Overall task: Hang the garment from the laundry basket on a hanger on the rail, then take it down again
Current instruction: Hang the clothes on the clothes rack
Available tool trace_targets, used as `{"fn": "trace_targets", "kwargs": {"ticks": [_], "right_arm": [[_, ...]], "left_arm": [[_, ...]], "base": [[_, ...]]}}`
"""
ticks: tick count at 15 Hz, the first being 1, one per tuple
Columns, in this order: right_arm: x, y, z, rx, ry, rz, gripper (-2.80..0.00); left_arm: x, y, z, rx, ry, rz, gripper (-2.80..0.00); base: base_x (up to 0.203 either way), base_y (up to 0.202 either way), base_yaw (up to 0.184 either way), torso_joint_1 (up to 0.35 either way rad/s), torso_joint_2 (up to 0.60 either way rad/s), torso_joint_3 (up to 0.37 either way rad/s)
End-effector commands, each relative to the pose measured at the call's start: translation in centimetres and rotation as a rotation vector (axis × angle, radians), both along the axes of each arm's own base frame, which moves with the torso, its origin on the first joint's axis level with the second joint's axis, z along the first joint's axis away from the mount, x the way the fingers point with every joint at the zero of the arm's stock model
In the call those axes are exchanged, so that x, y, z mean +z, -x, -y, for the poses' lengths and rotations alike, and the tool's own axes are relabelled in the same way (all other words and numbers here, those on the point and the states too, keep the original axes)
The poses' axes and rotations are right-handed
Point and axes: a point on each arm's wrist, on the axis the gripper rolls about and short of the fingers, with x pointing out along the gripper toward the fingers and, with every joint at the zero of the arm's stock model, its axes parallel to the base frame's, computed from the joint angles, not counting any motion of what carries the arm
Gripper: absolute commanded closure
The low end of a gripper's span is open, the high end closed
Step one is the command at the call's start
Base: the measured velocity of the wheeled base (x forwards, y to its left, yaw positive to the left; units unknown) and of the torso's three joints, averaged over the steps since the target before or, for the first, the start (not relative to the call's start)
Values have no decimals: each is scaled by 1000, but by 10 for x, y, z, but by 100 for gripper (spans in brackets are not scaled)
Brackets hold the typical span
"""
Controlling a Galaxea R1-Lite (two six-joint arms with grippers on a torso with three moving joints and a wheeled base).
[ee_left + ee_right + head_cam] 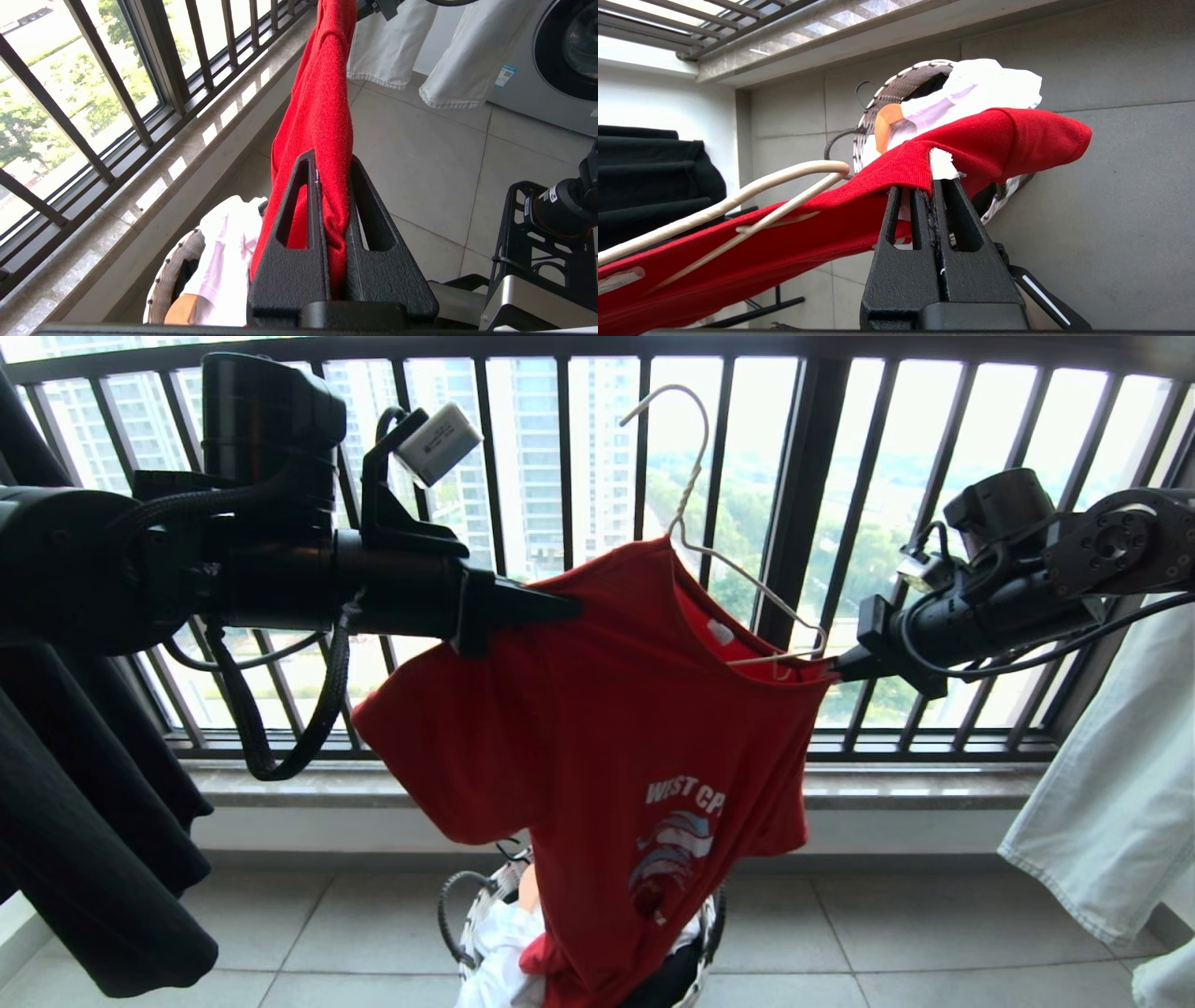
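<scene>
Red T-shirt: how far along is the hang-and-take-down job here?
Done: the red T-shirt is mostly out of the laundry basket, with the white hanger in its neck. In hand: left gripper and right gripper pinch its shoulders. Left: no rail is visible, so hanging or putting away remains.

We are noting: garment (597, 728) matt knit cloth | hanger (695, 476) smooth coated wire | floor (887, 933) smooth tile

One red T-shirt (597, 728), one hanger (695, 495), one basket (476, 915), two tools (560, 607) (838, 665)
</scene>
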Motion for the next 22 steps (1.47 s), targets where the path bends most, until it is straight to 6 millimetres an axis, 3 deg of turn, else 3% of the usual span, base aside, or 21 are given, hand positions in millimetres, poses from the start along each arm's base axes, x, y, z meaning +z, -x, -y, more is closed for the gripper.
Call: {"fn": "trace_targets", "kwargs": {"ticks": [1,8,17,22], "right_arm": [[3,1,2,-5,-4,6,0],[6,0,12,-32,-5,20,0],[-9,-19,23,-60,-1,-7,0],[1,-12,23,-62,-2,12,0]], "left_arm": [[-12,-7,6,-16,-26,-13,0],[-24,-9,11,-34,-72,16,0],[-14,8,6,-50,-58,36,0],[-27,3,18,-67,-79,10,0]], "base": [[0,0,0,0,0,0],[0,0,0,0,0,0],[0,0,0,0,0,0],[0,0,0,0,0,0]]}}
